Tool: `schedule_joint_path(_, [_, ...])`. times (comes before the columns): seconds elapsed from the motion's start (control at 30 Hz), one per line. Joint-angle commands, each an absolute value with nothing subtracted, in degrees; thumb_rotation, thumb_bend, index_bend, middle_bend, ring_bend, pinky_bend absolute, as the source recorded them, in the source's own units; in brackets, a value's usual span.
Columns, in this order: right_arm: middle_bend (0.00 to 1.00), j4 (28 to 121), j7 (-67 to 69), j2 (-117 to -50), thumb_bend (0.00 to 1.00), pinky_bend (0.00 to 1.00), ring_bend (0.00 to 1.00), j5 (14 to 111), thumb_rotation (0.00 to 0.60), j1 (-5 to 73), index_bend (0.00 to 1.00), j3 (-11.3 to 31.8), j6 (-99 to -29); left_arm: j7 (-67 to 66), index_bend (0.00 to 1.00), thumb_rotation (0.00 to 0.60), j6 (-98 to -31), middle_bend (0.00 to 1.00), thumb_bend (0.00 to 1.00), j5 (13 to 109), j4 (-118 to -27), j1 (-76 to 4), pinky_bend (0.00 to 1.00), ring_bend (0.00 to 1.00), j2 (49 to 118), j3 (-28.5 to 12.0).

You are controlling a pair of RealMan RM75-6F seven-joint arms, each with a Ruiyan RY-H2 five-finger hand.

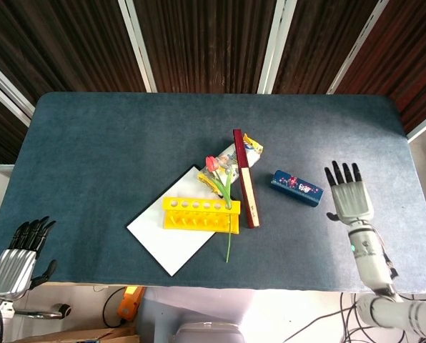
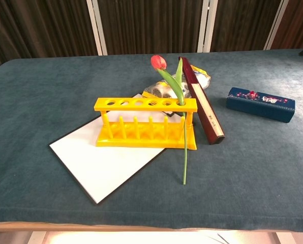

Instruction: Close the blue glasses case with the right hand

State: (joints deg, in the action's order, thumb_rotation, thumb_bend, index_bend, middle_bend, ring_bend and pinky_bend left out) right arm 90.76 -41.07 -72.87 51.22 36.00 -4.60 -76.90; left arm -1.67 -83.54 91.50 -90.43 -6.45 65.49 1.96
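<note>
The blue glasses case (image 1: 296, 188) (image 2: 261, 104) lies flat on the table with its lid down, right of the dark red book. My right hand (image 1: 350, 194) hovers to the right of the case, apart from it, fingers spread and holding nothing. In the chest view that hand is out of the picture. My left hand (image 1: 16, 259) hangs off the table's front left corner, fingers extended, nothing in it.
A yellow test tube rack (image 1: 200, 214) (image 2: 145, 123) holds a red tulip (image 1: 211, 163) (image 2: 158, 62) and stands on a white board (image 1: 171, 234). A dark red book (image 1: 246, 179) (image 2: 202, 100) leans beside it, with a snack packet (image 1: 246, 148) behind.
</note>
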Motion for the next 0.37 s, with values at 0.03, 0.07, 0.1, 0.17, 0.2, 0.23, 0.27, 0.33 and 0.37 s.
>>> schedule_joint_path(0.03, [0.00, 89.76, -29.31, -72.48, 0.20, 0.00, 0.00, 67.20, 0.600, 20.01, 0.00, -13.69, -93.11, -1.73, 0.00, 0.600, -83.78, 0.00, 0.37, 91.54, -90.39, -6.34, 0.05, 0.00, 65.54, 1.95])
schedule_joint_path(0.07, [0.00, 87.91, -26.33, -73.14, 0.20, 0.00, 0.00, 68.47, 0.600, 17.77, 0.00, -14.04, -94.41, -1.71, 0.00, 0.600, -84.05, 0.00, 0.37, 91.64, -90.31, -6.24, 0.05, 0.00, 65.56, 1.92])
schedule_joint_path(0.1, [0.00, 86.75, -23.90, -73.46, 0.20, 0.00, 0.00, 69.35, 0.600, 16.67, 0.00, -13.94, -94.78, -1.68, 0.00, 0.600, -84.26, 0.00, 0.37, 91.65, -90.27, -6.15, 0.05, 0.00, 65.60, 1.88])
schedule_joint_path(0.17, [0.00, 86.14, -19.46, -72.72, 0.20, 0.00, 0.00, 71.10, 0.600, 15.68, 0.00, -13.05, -94.64, -1.54, 0.00, 0.600, -85.20, 0.00, 0.37, 91.88, -90.32, -5.86, 0.04, 0.00, 65.70, 1.67])
schedule_joint_path(0.2, [0.00, 85.91, -17.33, -72.12, 0.20, 0.00, 0.00, 72.43, 0.600, 15.55, 0.00, -12.54, -94.94, -1.59, 0.00, 0.600, -85.75, 0.00, 0.37, 92.25, -90.13, -5.72, 0.04, 0.00, 65.80, 1.66])
schedule_joint_path(0.23, [0.00, 85.23, -15.32, -72.05, 0.20, 0.00, 0.00, 73.37, 0.600, 15.06, 0.00, -11.38, -95.87, -1.66, 0.00, 0.600, -86.36, 0.00, 0.37, 92.59, -89.90, -5.54, 0.04, 0.00, 65.97, 1.62])
schedule_joint_path(0.27, [0.00, 84.58, -14.81, -72.20, 0.20, 0.00, 0.00, 73.72, 0.600, 14.60, 0.00, -10.74, -96.32, -1.69, 0.00, 0.600, -86.74, 0.00, 0.37, 92.77, -89.77, -5.41, 0.04, 0.00, 66.13, 1.60])
schedule_joint_path(0.33, [0.00, 84.15, -14.88, -72.23, 0.20, 0.00, 0.00, 74.34, 0.600, 13.93, 0.00, -10.21, -96.15, -1.87, 0.00, 0.600, -87.24, 0.00, 0.37, 93.14, -89.50, -5.19, 0.04, 0.00, 66.35, 1.69])
schedule_joint_path(0.37, [0.00, 84.31, -14.59, -72.10, 0.20, 0.00, 0.00, 74.90, 0.600, 13.70, 0.00, -9.92, -95.70, -1.92, 0.00, 0.600, -87.42, 0.00, 0.37, 93.27, -89.39, -5.07, 0.04, 0.00, 66.42, 1.76])
